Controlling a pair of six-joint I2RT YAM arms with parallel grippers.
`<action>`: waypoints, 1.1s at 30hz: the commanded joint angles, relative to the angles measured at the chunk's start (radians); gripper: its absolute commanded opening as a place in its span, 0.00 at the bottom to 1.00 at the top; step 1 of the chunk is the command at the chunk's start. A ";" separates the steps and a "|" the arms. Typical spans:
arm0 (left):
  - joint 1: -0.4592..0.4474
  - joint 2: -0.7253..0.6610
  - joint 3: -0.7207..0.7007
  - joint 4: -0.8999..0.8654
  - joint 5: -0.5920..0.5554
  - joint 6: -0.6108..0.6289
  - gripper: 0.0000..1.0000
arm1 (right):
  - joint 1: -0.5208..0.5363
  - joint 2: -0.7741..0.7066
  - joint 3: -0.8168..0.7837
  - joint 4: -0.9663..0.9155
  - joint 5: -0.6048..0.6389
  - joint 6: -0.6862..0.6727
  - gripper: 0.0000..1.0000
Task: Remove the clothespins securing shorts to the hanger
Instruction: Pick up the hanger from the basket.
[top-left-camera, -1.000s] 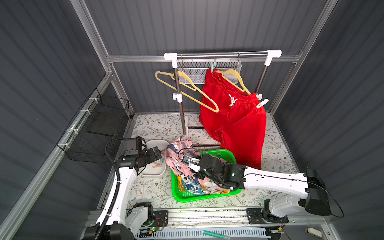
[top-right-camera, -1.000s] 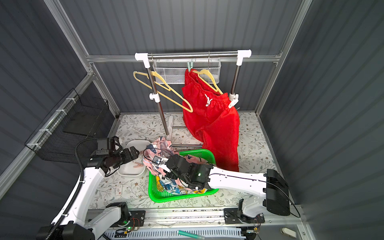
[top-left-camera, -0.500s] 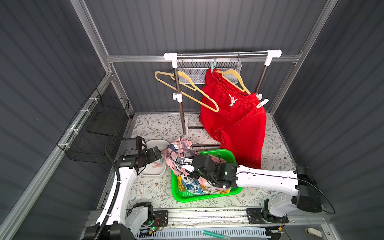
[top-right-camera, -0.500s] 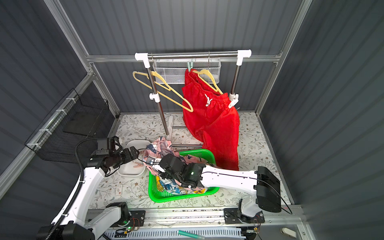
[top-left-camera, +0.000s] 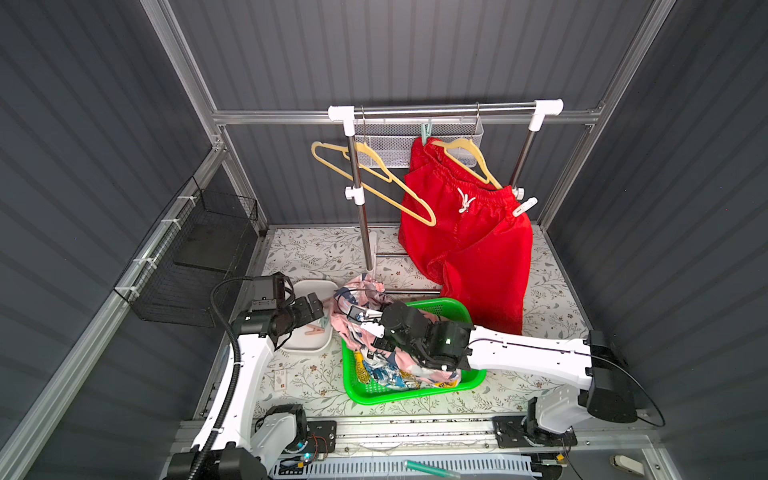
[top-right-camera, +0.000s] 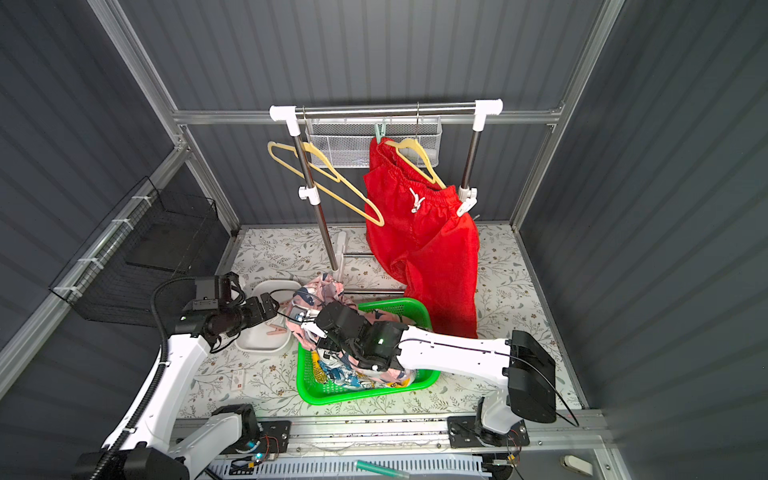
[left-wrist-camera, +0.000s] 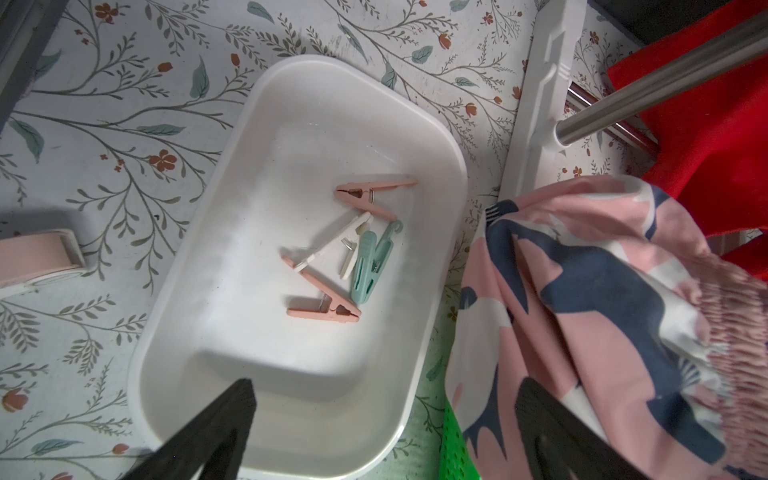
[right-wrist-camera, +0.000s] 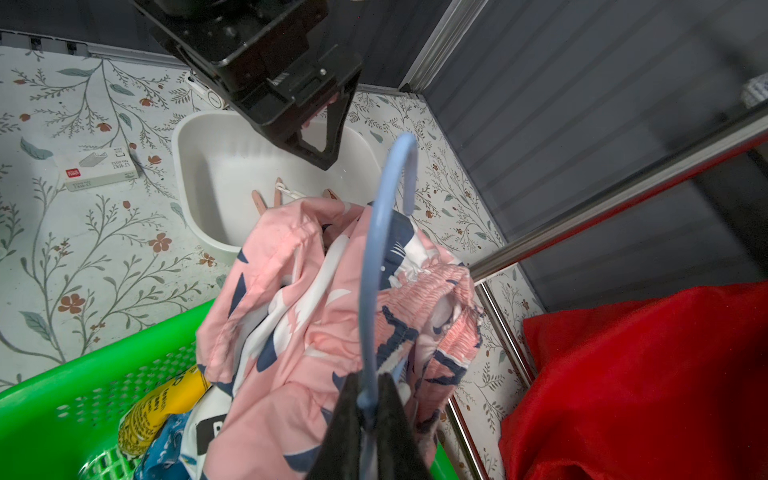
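Floral mat, crumpled shorts, curved hanger

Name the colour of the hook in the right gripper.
Light blue hook, pinched by the right gripper; best in the right wrist view.

Red shorts hang from a yellow hanger on the rail, fastened by a mint clothespin at the upper end and a white clothespin at the lower end. Bare yellow hangers hang beside them. On the table, pink shorts drape over the green basket rim. The right claw sits at the pink shorts; the left claw is above the white tray.
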 joint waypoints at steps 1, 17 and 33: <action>-0.006 0.003 -0.008 -0.007 0.017 0.011 0.99 | -0.021 -0.039 0.005 0.000 -0.044 0.051 0.05; -0.014 -0.108 -0.030 0.060 0.143 0.025 0.97 | -0.187 -0.205 -0.121 0.128 -0.287 0.225 0.00; -0.204 -0.034 0.073 0.224 0.252 0.040 0.88 | -0.314 -0.323 -0.324 0.337 -0.521 0.377 0.00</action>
